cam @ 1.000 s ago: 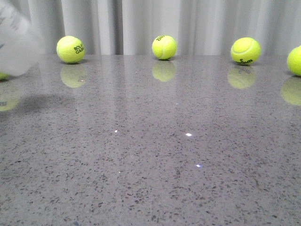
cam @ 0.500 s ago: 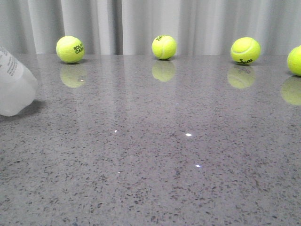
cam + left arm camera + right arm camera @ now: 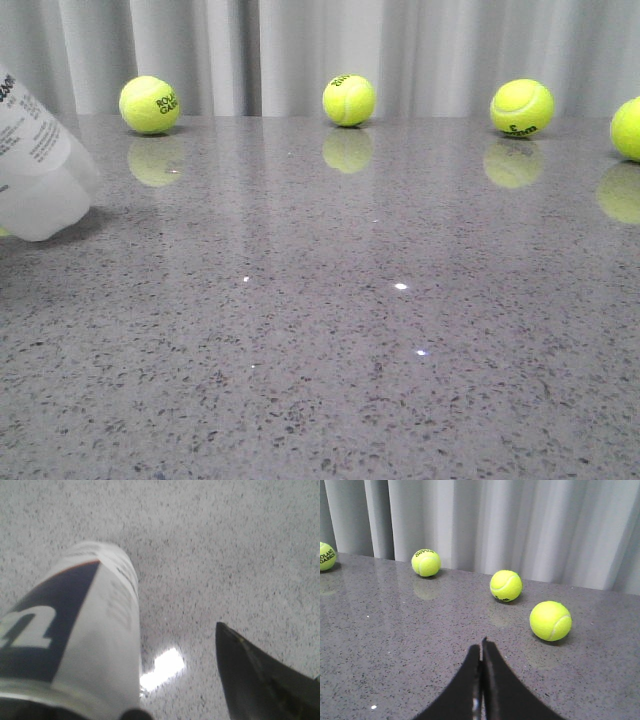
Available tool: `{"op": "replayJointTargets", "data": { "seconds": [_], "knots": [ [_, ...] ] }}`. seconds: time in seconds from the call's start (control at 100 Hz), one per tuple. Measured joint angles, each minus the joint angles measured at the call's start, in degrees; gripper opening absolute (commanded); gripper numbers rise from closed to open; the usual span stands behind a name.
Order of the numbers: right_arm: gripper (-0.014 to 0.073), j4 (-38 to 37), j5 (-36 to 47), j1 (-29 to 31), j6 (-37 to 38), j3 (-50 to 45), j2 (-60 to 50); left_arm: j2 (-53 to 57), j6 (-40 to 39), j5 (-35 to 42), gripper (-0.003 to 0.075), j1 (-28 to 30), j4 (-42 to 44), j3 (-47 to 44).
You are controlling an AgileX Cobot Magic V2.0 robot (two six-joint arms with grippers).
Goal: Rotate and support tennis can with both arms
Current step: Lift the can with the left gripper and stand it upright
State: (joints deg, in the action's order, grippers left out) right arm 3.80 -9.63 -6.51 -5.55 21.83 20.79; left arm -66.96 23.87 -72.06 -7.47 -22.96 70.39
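One tennis can (image 3: pixel 35 165) tilted over counter (image 3: pixel 350 330); left end effector (image 3: pixel 200 680) grip unclear; right end effector (image 3: pixel 481 652) closed, empty; slip risk unsupported.

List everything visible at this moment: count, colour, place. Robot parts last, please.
Can: one, clear plastic with a white and navy label, tilted at the table's left edge in the front view; close up in the left wrist view.
Balls: four full ones, yellow-green, in a row along the table's far edge before the curtain; a yellow sliver shows just under the can.
Table: one, grey speckled, glossy.
Curtain: pale grey, behind the table.
Left gripper: one black finger visible, beside the can; whether it grips cannot be told.
Right gripper: black fingers shut together, empty, over the table.
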Motion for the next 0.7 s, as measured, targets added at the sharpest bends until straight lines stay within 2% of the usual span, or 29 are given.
{"op": "replayJointTargets", "data": {
  "seconds": [0.27,0.7],
  "knots": [
    [-0.0067,0.00,0.00,0.00,0.00,0.00,0.00,-9.16,0.00,0.43,0.0482,-0.56,-2.77,8.16],
    [-0.0067,0.00,0.00,0.00,0.00,0.00,0.00,-10.17,0.00,0.14,0.0482,-9.33,-3.93,13.77]
  ]
}}
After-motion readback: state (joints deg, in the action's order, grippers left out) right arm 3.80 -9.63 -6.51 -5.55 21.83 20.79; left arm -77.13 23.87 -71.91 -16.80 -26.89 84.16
